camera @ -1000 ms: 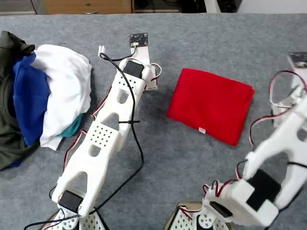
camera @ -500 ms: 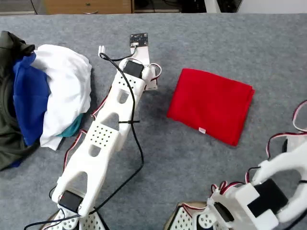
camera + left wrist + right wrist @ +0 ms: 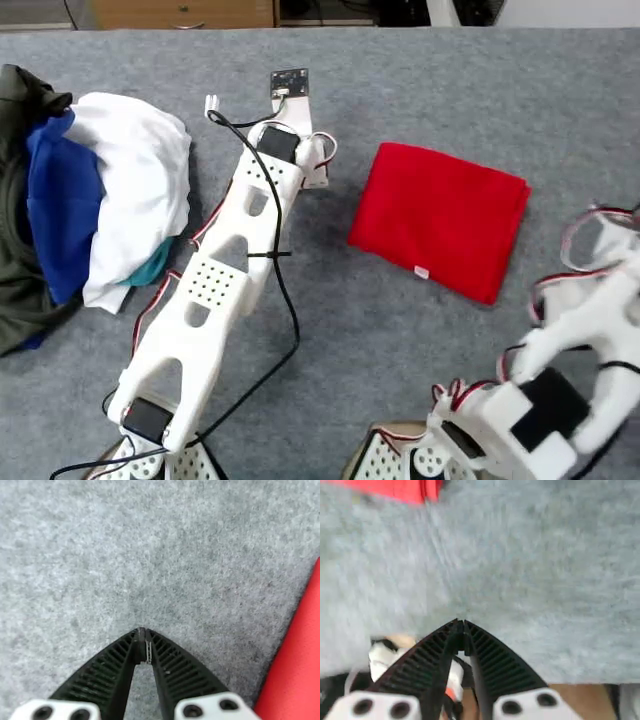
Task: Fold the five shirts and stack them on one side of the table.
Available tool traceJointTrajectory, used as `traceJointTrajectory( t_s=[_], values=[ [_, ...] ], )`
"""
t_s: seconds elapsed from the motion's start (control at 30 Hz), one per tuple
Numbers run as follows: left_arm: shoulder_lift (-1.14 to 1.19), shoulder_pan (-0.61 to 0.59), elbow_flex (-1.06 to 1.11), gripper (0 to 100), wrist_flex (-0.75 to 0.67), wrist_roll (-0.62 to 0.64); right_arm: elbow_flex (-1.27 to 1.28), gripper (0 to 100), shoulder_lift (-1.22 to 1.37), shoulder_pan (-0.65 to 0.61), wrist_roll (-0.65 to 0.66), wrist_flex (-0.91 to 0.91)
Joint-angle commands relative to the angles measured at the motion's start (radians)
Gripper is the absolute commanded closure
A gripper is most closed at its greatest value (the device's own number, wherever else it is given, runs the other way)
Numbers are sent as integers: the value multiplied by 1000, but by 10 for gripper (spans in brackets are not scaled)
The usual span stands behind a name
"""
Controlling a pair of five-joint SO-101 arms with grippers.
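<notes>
A folded red shirt lies flat on the grey table right of centre; its edge also shows as the red shirt and the red shirt. A heap of unfolded shirts sits at the far left: white, blue, dark olive and a teal edge. My left gripper is shut and empty over bare carpet just left of the red shirt. My right gripper is shut and empty, low over the carpet near the table's front right.
The left arm stretches from the front edge to the table's middle, a black cable trailing beside it. The right arm is bent at the front right corner. Bare grey carpet lies behind the red shirt.
The right arm has swung down toward the front right corner and then partly back up. The left arm and all shirts have stayed put.
</notes>
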Motion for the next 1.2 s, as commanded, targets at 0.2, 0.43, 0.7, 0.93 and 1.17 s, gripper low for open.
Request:
traceJointTrajectory(
  t_s=[0.2,0.43,0.7,0.93,1.17],
  values=[
    [-18,14,-43,981,-18,-8,355,994,-384,-259,-430,-324],
    [-18,12,-43,981,-18,-8,320,741,-348,-288,-591,-347],
    [-18,15,-43,981,-18,-8,154,737,-18,-390,-715,-390],
    [-18,15,-43,981,-18,-8,-12,737,229,-426,-799,-474],
    [-18,17,-43,981,-20,-8,-122,737,343,-427,-801,-523]
  ],
)
